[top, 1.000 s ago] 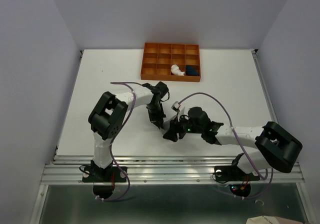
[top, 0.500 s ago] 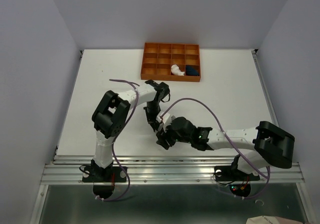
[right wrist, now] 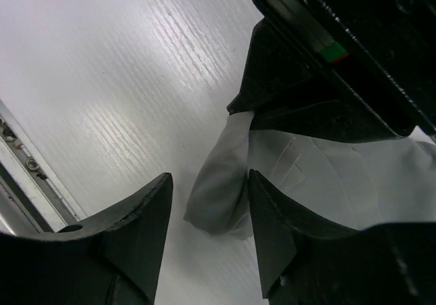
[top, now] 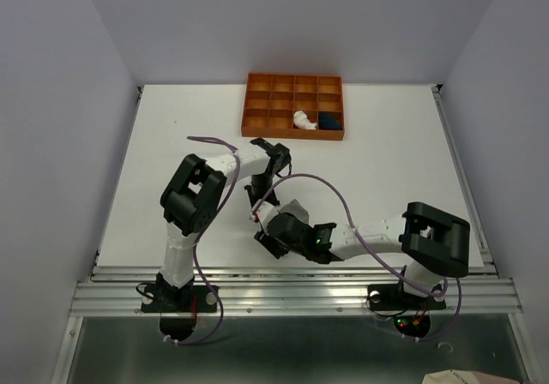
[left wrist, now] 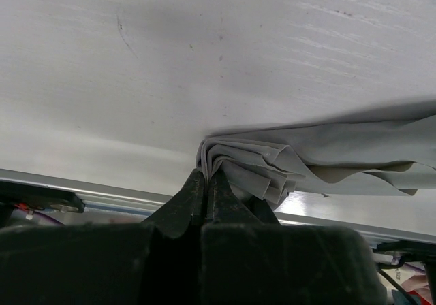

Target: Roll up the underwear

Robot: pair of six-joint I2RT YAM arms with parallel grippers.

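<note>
Your left tool point(left wrist: 206, 182) is clenched on the bunched, layered edge of the grey underwear point(left wrist: 340, 145), which lies on the worktop point(top: 171, 144) near the front rail point(top: 111, 274). Your right tool point(right wrist: 208, 206) stands released, its fingers point(right wrist: 136, 230) straddling the cloth's rounded end without pinching it. In the orange divider tray point(top: 257, 81) at the back, the pale bundle point(top: 302, 119) and, to its right, the navy bundle point(top: 329, 120) sit in adjoining compartments, so two of three look done. The grey roll reads as only begun.

Even bright light, soft shadows, blurred foregrounds
</note>
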